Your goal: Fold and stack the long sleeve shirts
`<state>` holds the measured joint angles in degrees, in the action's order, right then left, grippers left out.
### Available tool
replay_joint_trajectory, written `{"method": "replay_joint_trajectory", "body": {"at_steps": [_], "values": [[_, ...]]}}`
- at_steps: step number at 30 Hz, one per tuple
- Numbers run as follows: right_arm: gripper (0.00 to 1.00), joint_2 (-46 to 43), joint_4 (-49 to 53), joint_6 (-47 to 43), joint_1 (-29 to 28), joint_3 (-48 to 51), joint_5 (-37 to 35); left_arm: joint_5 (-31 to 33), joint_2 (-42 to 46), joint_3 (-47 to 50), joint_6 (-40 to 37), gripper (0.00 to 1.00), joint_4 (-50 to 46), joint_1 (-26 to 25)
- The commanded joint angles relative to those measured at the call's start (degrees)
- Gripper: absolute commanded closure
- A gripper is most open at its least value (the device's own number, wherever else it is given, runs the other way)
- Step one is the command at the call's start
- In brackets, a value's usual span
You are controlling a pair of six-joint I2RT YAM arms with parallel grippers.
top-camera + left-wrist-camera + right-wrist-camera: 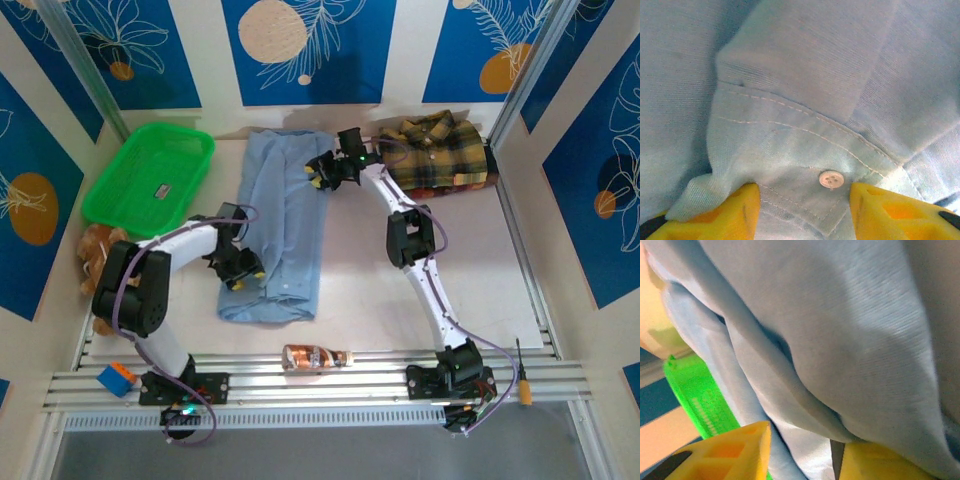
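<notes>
Robot lab workcell, aluminium rail frame (320,385), blue leaf-patterned wall panels (305,45), white tabletop (500,300)

The spread shirt (290,235) lies centrally, the basket (125,180) left of it, the folded shirt (440,155) right and behind.

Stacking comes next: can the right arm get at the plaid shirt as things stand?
Probably yes. The plaid shirt lies folded just right of the right gripper, with nothing lying on it or between them; the gripper must first leave the edge of the blue shirt.

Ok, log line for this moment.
left gripper: open over blue shirt cuff | right gripper: open at its right edge | plaid shirt: folded aside
</notes>
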<state>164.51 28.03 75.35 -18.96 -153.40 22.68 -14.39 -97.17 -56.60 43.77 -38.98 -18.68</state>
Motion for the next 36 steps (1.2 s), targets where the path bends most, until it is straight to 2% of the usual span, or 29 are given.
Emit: {"method": "replay_joint_trajectory", "body": {"at_steps": [1,6,9,12,16,20,23,25,36], "values": [[0.55,-1.1,-1.3,-1.2,1.5,-1.6,5.1,-3.5,2.6,0.4,2.9,0.47,-1.1,-1.4],[0.36,-13.6,9.3,-13.5,1.3,4.4,7.9,-0.5,11.3,-2.9,-0.1,0.41,-9.2,-1.3],[0.3,-24.3,17.7,-20.7,0.1,14.3,7.9,1.3,17.1,-3.8,-1.5,0.35,-13.4,0.0],[0.26,-38.7,21.2,-25.8,-2.1,31.6,5.4,2.8,21.9,-2.3,-3.6,0.3,-17.2,3.1],[0.25,-56.4,22.4,-28.8,-6.5,57.8,1.4,0.8,25.6,3.7,-5.9,0.29,-18.0,7.1],[0.26,-67.5,17.2,-28.1,-11.6,79.7,2.5,-1.0,25.7,9.2,-7.0,0.29,-16.0,8.4],[0.27,-69.8,9.2,-26.2,-15.5,90.6,5.3,-1.4,24.1,12.3,-7.0,0.3,-13.0,8.9],[0.29,-68.4,6.9,-26.4,-17.3,93.3,5.6,-2.0,22.4,13.5,-7.0,0.31,-11.0,9.0],[0.32,-60.0,3.3,-27.9,-20.9,93.1,5.4,-3.1,19.4,19.1,-6.3,0.37,-3.6,9.2]]}}
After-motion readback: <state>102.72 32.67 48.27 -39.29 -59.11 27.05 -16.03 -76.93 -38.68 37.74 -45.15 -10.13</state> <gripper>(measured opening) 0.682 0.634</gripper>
